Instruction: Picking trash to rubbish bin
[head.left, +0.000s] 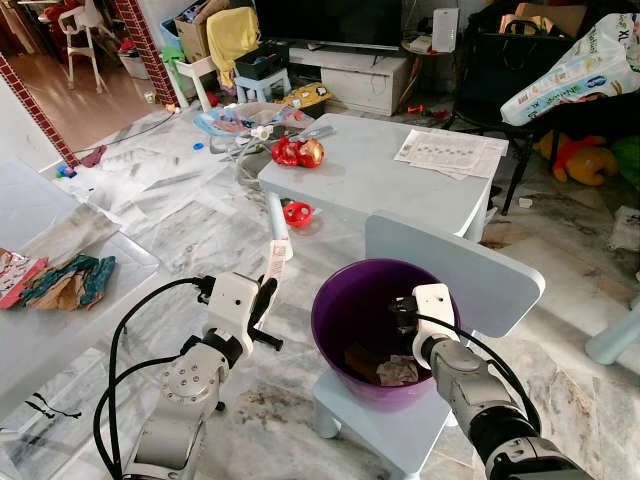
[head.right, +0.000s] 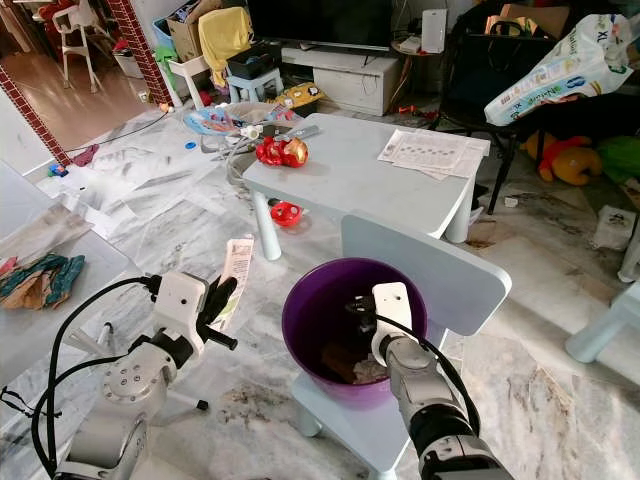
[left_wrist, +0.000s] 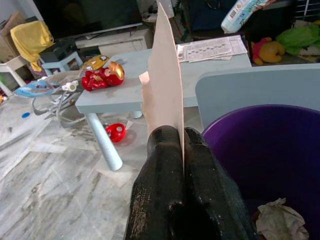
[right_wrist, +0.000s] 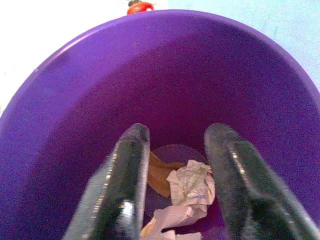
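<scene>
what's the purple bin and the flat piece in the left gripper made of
The round purple bin looks like moulded plastic: smooth, one even colour, with a soft sheen along its rim. The flat pale strip pinched in the left gripper looks like thin card or stiff paper: matte, standing straight, thin at the edge.

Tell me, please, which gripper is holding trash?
The left gripper, shut on a paper slip beside the purple bin; the right gripper hangs open inside it.

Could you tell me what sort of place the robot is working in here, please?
Most likely a family living room: a television on a low cabinet, a child-size table and chair, and toys such as a red figure lying on the table.
</scene>
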